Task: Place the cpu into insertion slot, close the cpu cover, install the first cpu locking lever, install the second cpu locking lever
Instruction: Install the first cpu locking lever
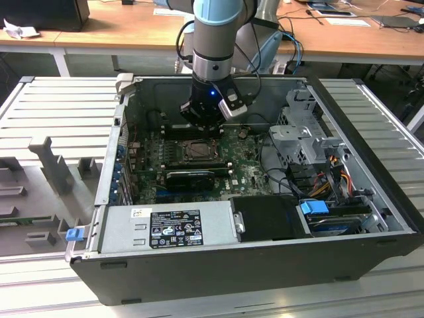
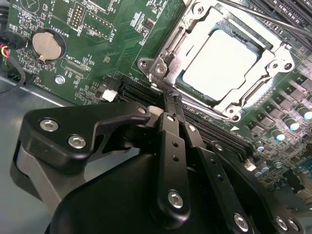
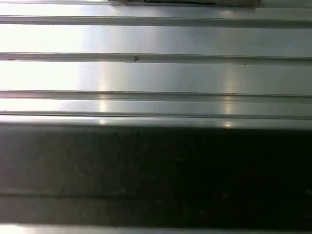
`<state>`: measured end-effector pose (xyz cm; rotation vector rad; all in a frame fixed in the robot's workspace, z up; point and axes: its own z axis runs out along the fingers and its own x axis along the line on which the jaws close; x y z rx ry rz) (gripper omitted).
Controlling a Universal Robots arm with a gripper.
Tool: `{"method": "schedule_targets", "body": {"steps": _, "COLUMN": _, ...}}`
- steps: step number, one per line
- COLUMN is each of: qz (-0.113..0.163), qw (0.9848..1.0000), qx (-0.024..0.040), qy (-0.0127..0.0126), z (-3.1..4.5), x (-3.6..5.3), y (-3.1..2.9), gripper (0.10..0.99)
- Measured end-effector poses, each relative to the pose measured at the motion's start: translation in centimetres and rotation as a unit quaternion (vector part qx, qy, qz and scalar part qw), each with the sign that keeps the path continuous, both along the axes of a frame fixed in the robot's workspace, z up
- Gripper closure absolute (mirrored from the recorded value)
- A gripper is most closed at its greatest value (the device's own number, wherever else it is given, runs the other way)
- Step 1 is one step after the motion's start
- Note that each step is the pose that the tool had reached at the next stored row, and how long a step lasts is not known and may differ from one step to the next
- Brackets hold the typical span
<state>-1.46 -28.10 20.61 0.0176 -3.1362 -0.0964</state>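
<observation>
While under cpu cover, cpu just beyond gripper

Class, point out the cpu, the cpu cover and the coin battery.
cpu (image 2: 220, 66): second wrist view, middle of its metal top.
cpu cover (image 2: 171, 46): second wrist view, on its frame edge.
coin battery (image 2: 47, 46): second wrist view, centre of its face.

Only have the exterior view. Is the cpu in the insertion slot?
Observer: Yes. In the second wrist view the cpu lies silver side up in the insertion slot.
Operator: Cover?
Observer: The cpu cover lies flat, framing the cpu.
Operator: Gripper holding anything?
Observer: No. The gripper is shut and empty, its tips near the cover's corner.
</observation>
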Motion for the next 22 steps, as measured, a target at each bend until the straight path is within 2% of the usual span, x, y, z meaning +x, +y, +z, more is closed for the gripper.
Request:
{"method": "schedule_targets", "body": {"steps": 6, "qz": -0.004, "qw": 1.0000, "qx": -0.0083, "qy": 0.0000, "z": -0.22, "x": 0.02, "y": 0.00, "gripper": 0.980}}
{"method": "schedule_targets", "body": {"steps": 13, "qz": -0.005, "qw": 1.0000, "qx": -0.0077, "qy": -0.0001, "z": -0.44, "x": 0.04, "y": 0.00, "gripper": 0.980}}
{"method": "schedule_targets", "body": {"steps": 16, "qz": -0.005, "qw": 1.0000, "qx": -0.0079, "qy": 0.0000, "z": 0.10, "x": 0.03, "y": 0.00, "gripper": 0.980}}
{"method": "schedule_targets", "body": {"steps": 19, "qz": -0.005, "qw": 1.0000, "qx": -0.0081, "qy": 0.0000, "z": 1.16, "x": 0.03, "y": 0.00, "gripper": 0.980}}
{"method": "schedule_targets", "body": {"steps": 22, "qz": -0.005, "qw": 1.0000, "qx": -0.0081, "qy": 0.0000, "z": 1.30, "x": 0.04, "y": -0.15, "gripper": 0.980}}
